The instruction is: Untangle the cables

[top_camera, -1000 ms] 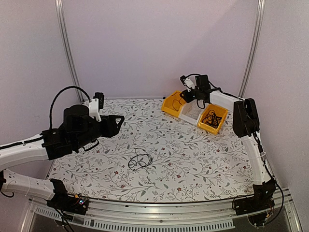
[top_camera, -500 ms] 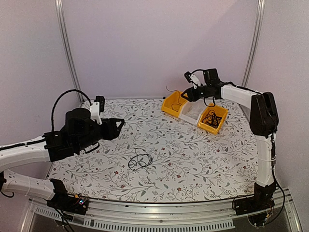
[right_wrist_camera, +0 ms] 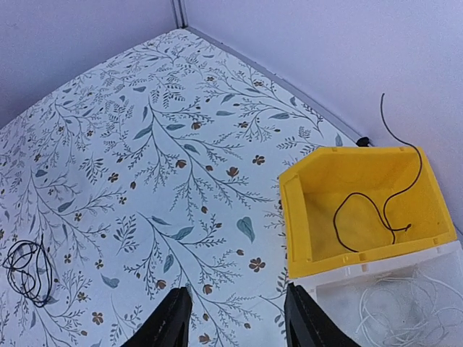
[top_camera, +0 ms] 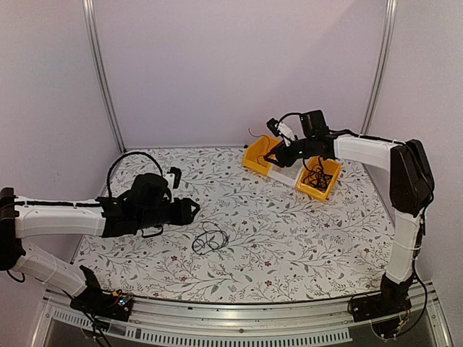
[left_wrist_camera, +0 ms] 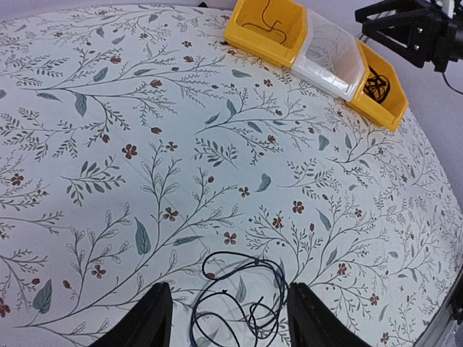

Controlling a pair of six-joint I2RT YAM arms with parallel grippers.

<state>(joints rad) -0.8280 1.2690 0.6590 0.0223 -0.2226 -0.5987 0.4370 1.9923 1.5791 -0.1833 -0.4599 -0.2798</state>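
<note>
My left gripper point(left_wrist_camera: 229, 285), wide open and empty, hangs just left of the cable clump point(left_wrist_camera: 242, 307) on the table's point(top_camera: 304, 238) near middle. My right gripper point(right_wrist_camera: 237, 289), also spread, empty, hovers over the far-right bins point(right_wrist_camera: 295, 224).

Place: robot lab cell | cues: bare walls point(top_camera: 239, 65), aluminium frame point(top_camera: 100, 72), floral-print table point(top_camera: 289, 238)

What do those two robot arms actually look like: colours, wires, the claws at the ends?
The left arm and the right arm are white segments linked by chunky black joints. A thick black cable arcs over the left wrist. The left gripper and the right gripper each end in two black, tapered fingers. No markings are legible.
</note>
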